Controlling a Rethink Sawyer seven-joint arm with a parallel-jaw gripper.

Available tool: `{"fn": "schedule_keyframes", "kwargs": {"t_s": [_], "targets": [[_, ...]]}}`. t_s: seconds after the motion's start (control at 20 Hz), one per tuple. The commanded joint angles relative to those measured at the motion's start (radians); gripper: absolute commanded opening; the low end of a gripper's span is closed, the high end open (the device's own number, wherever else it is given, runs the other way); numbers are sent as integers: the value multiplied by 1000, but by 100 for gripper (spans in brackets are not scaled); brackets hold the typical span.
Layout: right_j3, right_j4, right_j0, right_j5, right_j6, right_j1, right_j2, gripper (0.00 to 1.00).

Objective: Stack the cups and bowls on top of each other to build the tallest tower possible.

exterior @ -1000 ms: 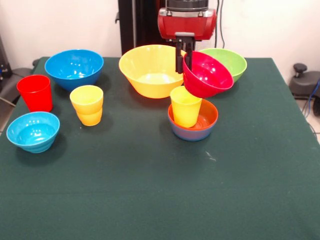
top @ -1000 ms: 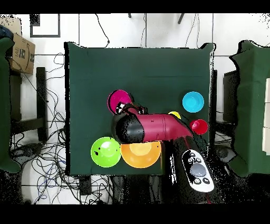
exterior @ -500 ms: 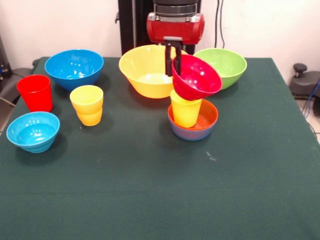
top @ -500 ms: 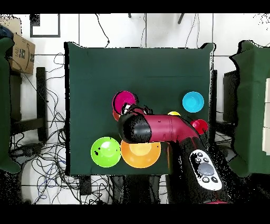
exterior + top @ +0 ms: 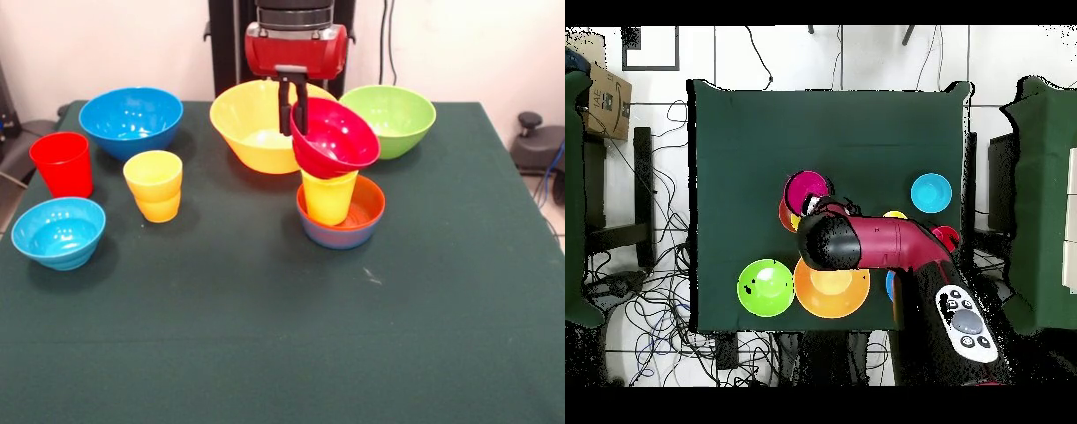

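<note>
Tower [image 5: 340, 212] barely begun: yellow cup [image 5: 328, 196] standing in orange-red bowl [image 5: 364, 215] mid-table. Gripper [image 5: 292, 113] clamped on rim of crimson bowl [image 5: 334, 138], tilted, just over the cup, not seated yet. Left to stack: big yellow bowl [image 5: 262, 124], green bowl [image 5: 393, 115], blue bowl [image 5: 131, 120], light-blue bowl [image 5: 58, 231], red cup [image 5: 63, 163], nested yellow cups [image 5: 154, 185]

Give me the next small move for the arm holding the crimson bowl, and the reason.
Probably level the crimson bowl and lower it onto the yellow cup. The gripper pinches its rim, holding it tilted just above the cup, which stands in the orange-red bowl.
</note>
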Motion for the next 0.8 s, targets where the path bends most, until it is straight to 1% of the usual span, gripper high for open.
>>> {"fn": "schedule_keyframes", "kwargs": {"t_s": [0.05, 0.4, 0.75, 0.8], "targets": [[76, -58, 13, 70, -61, 5, 85, 0], [85, -43, 53, 67, -14, -4, 75, 0], [92, -42, 48, 71, -20, -10, 74, 0], [93, -42, 46, 89, -31, -18, 73, 0]]}}
